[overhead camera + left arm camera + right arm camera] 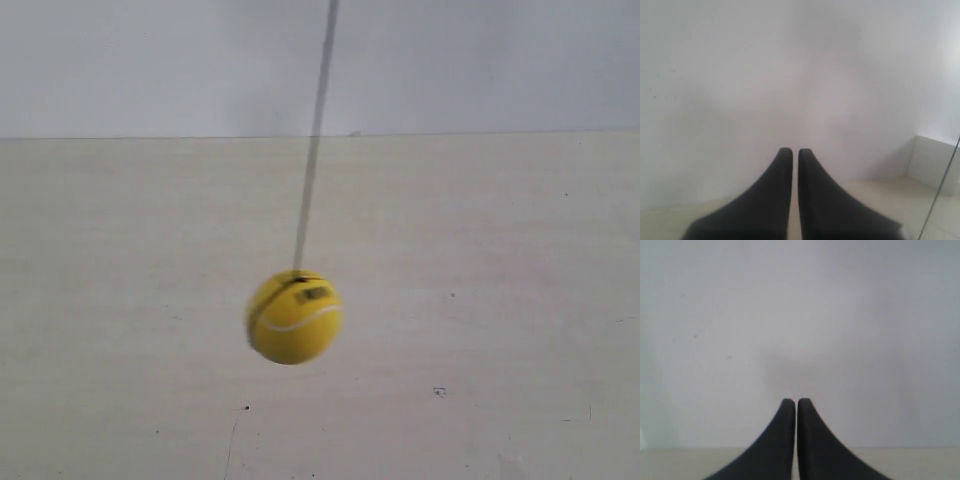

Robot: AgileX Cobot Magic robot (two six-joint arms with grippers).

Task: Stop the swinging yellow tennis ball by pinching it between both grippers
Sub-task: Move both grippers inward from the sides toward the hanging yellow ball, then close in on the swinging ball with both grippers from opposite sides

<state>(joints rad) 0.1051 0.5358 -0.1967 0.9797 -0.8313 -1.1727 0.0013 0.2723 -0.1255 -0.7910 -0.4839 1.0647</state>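
Observation:
The yellow tennis ball [294, 316] hangs blurred from a thin dark string [313, 140] over the pale table, its white seam and black print facing the exterior view. Neither arm shows in that view. In the left wrist view my left gripper [791, 151] is shut, with only a hairline gap between its black tapered jaws and nothing held. A thin dark line, perhaps the string [939, 190], crosses that view's edge. My right gripper [790, 401] is shut too, empty, pointing at a blank white wall. The ball is out of both wrist views.
A pale wooden tabletop [480, 300] runs back to a white wall [150, 60]. In the left wrist view a white block or ledge [935, 160] stands where wall and table meet.

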